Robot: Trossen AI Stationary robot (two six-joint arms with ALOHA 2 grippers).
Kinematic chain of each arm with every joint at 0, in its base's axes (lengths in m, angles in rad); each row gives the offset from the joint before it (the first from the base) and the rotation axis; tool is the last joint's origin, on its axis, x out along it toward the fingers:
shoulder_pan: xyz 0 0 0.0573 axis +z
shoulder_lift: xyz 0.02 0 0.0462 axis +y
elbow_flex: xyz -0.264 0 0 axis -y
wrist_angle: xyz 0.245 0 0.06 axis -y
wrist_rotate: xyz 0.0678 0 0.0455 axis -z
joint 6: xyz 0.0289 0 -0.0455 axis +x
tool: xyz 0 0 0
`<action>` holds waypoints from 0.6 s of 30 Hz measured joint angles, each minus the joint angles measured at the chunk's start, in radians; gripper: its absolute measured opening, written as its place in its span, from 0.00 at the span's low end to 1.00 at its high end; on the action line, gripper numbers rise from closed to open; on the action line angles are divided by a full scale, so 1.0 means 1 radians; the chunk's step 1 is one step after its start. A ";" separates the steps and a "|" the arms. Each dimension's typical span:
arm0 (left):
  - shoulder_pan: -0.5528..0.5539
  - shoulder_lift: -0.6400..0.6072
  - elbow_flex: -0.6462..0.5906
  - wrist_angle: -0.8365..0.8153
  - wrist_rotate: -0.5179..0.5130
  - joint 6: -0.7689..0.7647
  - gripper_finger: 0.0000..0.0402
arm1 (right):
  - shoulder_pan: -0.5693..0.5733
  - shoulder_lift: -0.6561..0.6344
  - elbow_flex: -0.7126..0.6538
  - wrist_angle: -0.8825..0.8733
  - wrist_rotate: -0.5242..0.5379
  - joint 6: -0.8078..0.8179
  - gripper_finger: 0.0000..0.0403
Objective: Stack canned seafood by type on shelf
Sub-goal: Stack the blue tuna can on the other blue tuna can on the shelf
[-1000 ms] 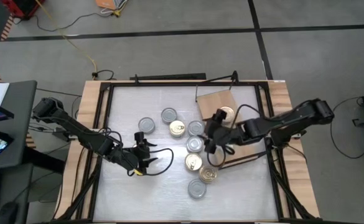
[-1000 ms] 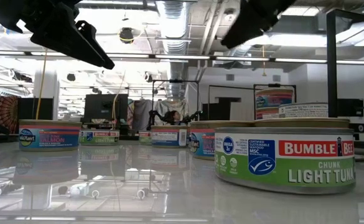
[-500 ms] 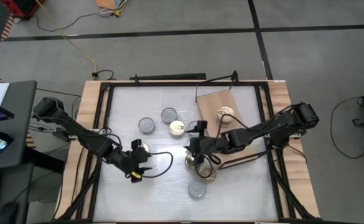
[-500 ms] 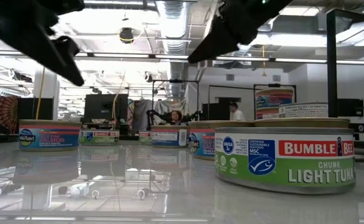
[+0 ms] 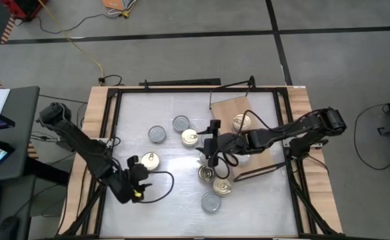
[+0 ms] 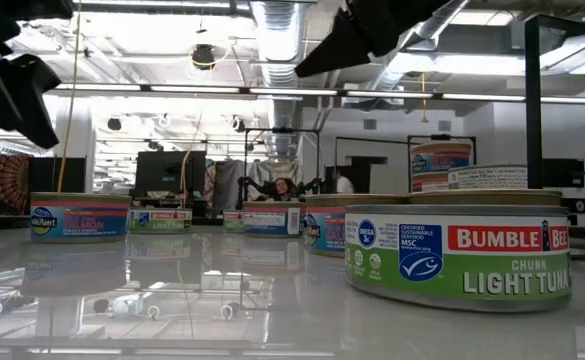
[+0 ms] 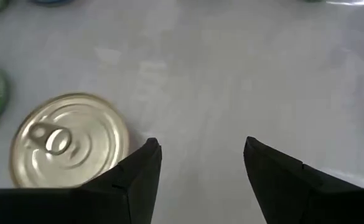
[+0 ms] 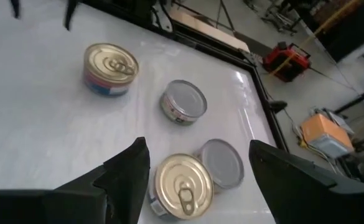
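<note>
Round tins of canned seafood stand scattered on the white table, some gold-lidded, some silver. My left gripper (image 5: 138,188) (image 7: 200,148) hangs open near the table's front left. A gold-lidded tin (image 5: 149,160) (image 7: 70,140) stands upright just beyond one of its fingers, untouched. My right gripper (image 5: 205,142) (image 8: 197,152) hovers open above the middle cluster. A gold tin (image 5: 190,138) (image 8: 183,183) and a silver tin (image 5: 181,123) (image 8: 221,163) stand below it. The wooden shelf (image 5: 228,107) lies flat at the far right, with one gold tin (image 5: 242,123) on it.
More tins stand near the front middle: two gold (image 5: 208,174) (image 5: 222,187) and one silver (image 5: 211,202). Another silver tin (image 5: 157,135) (image 8: 184,101) stands left of centre. A Bumble Bee tin (image 6: 459,250) is close to the low camera. A black frame (image 5: 115,107) edges the table.
My left gripper has drawn back toward the table's near left corner, rolling as it went, and the gold-lidded tin it was over now stands uncovered on the table. My right gripper has swung from beside the shelf toward the table's left, over the middle tins.
</note>
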 joint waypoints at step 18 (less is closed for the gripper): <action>-0.013 0.285 0.049 -0.172 -0.169 0.103 0.52 | -0.026 0.003 0.000 0.072 -0.021 -0.068 0.76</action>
